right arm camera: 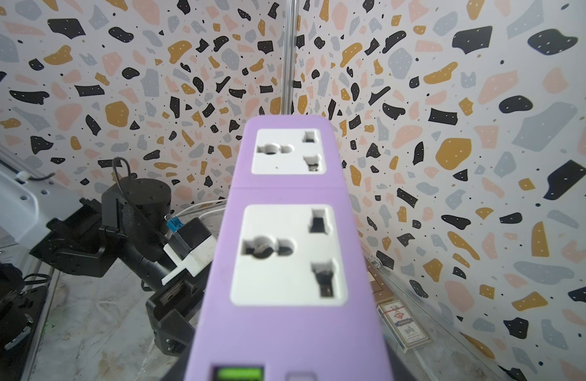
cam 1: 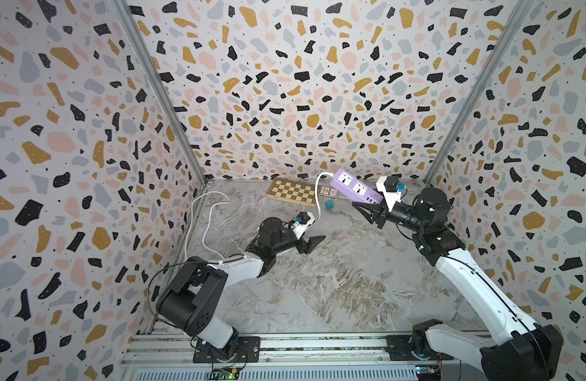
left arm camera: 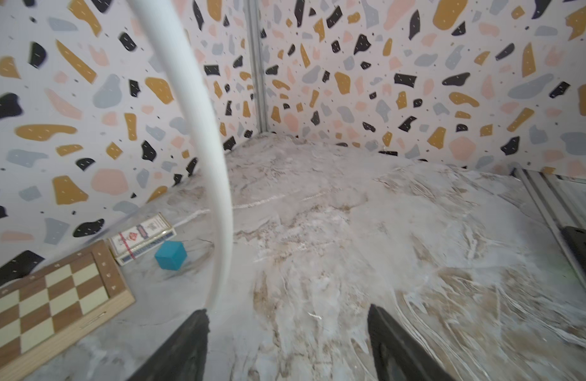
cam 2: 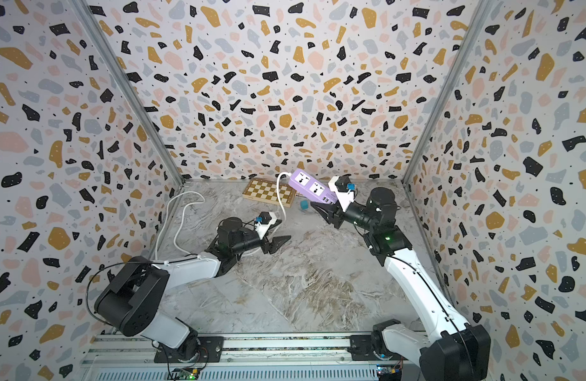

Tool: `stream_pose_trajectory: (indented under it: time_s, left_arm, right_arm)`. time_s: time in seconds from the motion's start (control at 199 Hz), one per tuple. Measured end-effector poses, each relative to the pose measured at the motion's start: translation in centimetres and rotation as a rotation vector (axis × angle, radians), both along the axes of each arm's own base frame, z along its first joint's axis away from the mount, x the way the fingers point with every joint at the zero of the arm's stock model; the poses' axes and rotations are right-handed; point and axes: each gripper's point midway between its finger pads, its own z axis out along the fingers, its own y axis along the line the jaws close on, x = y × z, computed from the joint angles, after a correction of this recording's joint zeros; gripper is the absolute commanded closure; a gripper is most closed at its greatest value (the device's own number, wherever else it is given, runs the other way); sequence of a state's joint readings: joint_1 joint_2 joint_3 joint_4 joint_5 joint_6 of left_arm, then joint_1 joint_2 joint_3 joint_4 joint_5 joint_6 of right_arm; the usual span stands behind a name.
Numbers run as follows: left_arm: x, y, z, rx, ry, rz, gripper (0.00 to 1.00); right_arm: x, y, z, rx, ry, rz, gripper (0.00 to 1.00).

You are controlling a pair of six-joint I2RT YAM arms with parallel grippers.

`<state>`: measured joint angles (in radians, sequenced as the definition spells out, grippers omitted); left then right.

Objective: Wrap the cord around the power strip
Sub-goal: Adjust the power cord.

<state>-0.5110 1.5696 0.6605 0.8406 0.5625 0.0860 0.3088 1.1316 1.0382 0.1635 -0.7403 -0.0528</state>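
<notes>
Now the right gripper [cam 1: 367, 205] grips the power strip [cam 1: 352, 185], up in the air at one o'clock. The cord [cam 1: 317, 198] hangs from its ten o'clock end. The left gripper [cam 1: 314, 243] has its jaws gaping, empty.

I find both top views set high above, looking steeply down toward the chessboard [cam 1: 293, 193] by the far wall [cam 1: 301, 99]; they share the whole floor [cam 1: 318, 280]. The left wrist view sits low, near the floor, chessboard at its edge. The right wrist view looks closely along the power strip [right arm camera: 291, 247]. Both wrist views share the card box [left arm camera: 141, 237] beside the chessboard.
</notes>
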Motion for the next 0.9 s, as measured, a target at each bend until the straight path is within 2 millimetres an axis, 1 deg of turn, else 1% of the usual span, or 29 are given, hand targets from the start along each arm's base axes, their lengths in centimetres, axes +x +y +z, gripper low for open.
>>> stream_pose_trajectory:
  time_s: [0.05,0.161,0.221,0.281,0.416,0.527,0.562,0.622,0.722,0.748,0.848,0.878,0.903]
  left_arm:
    - [0.3,0.3,-0.7,-0.011,-0.010,0.032,0.18]
    - [1.2,1.1,-3.2,0.005,0.006,0.105,0.17]
    - [1.8,1.6,-4.0,0.015,0.008,0.147,0.16]
    - [2.3,2.0,-4.5,0.023,0.006,0.190,0.16]
    - [3.2,3.2,-4.6,0.042,-0.022,0.272,0.17]
    - [4.0,4.1,-6.0,0.111,0.010,0.336,0.23]
    - [4.3,4.3,-6.5,0.137,0.024,0.350,0.27]
    - [4.4,4.4,-7.0,0.166,0.036,0.354,0.37]
    - [4.6,4.0,-7.4,0.201,0.062,0.330,0.61]
    - [4.7,3.9,-7.3,0.205,0.066,0.323,0.68]
    - [4.7,3.3,-6.9,0.204,0.066,0.287,0.94]
    - [4.5,3.1,-7.0,0.205,0.071,0.271,1.00]
    - [4.3,2.9,-7.0,0.206,0.076,0.259,1.00]
  right_arm:
    - [-0.1,0.0,0.5,0.003,-0.002,0.000,1.00]
    - [-0.2,-0.1,1.6,0.009,-0.010,0.000,1.00]
    - [-0.3,-0.1,2.2,0.012,-0.018,0.000,1.00]
    - [-0.3,-0.1,2.7,0.014,-0.026,0.000,1.00]
    - [-0.4,-0.2,3.1,0.015,-0.029,-0.004,1.00]
    - [-0.1,-0.7,3.2,0.018,-0.027,-0.016,1.00]
    - [0.0,-1.0,3.3,0.022,-0.024,-0.025,1.00]
    - [0.4,-1.7,3.5,0.032,-0.020,-0.045,1.00]
    - [0.7,-2.8,4.3,0.053,-0.031,-0.077,1.00]
    - [0.8,-3.1,4.5,0.058,-0.034,-0.085,1.00]
    - [0.7,-3.3,5.0,0.071,-0.046,-0.091,1.00]
    - [0.8,-3.4,5.1,0.073,-0.049,-0.093,1.00]
    - [0.8,-3.5,5.2,0.074,-0.051,-0.095,1.00]
